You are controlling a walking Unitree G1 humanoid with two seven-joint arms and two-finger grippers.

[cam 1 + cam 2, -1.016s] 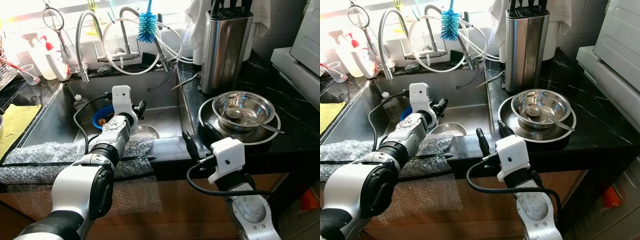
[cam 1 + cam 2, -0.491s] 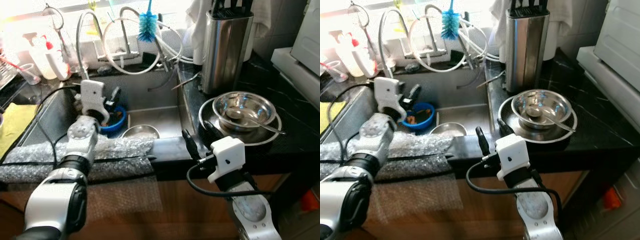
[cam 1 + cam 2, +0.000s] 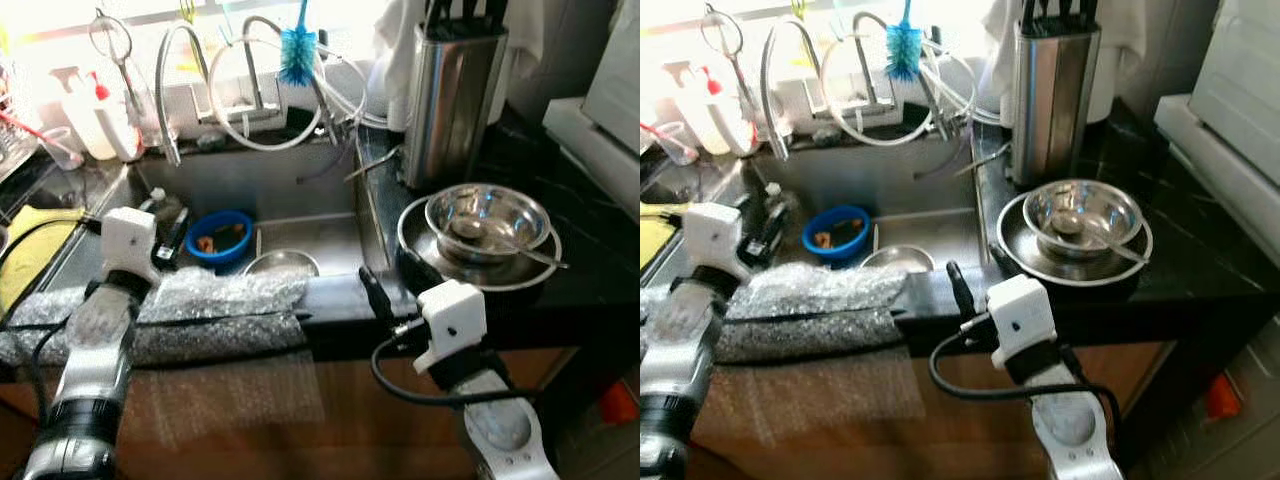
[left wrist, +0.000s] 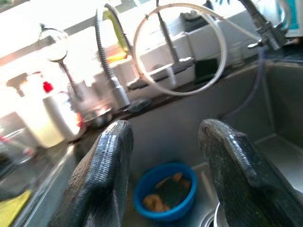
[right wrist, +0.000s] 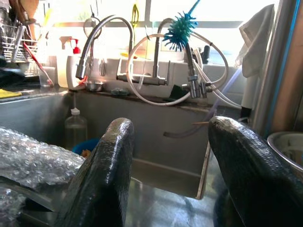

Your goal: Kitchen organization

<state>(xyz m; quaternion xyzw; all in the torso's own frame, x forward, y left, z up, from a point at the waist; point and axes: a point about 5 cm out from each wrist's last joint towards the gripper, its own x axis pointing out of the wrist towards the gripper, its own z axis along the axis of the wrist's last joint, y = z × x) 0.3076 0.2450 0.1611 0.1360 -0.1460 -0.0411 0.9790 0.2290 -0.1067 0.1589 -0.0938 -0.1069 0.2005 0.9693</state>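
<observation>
**Sink station — items on view**

My left gripper point(image 4: 163, 175): fingers spread, empty, at the sink's point(image 3: 300, 235) 9 o'clock edge. My right gripper point(image 5: 175, 175): fingers apart, empty, at the counter's front edge. Blue bowl point(image 3: 220, 235) — holding scraps, possibly food — sits in the basin. Steel bowl point(image 3: 487, 220) with spoon point(image 3: 505, 240) rests at 3 o'clock.

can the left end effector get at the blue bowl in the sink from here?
Probably yes. The left end effector hangs open over the sink's near-left edge, with the blue bowl just ahead and below, uncovered. The bubble wrap lies on the front rim, under the arm, not between them.
</observation>
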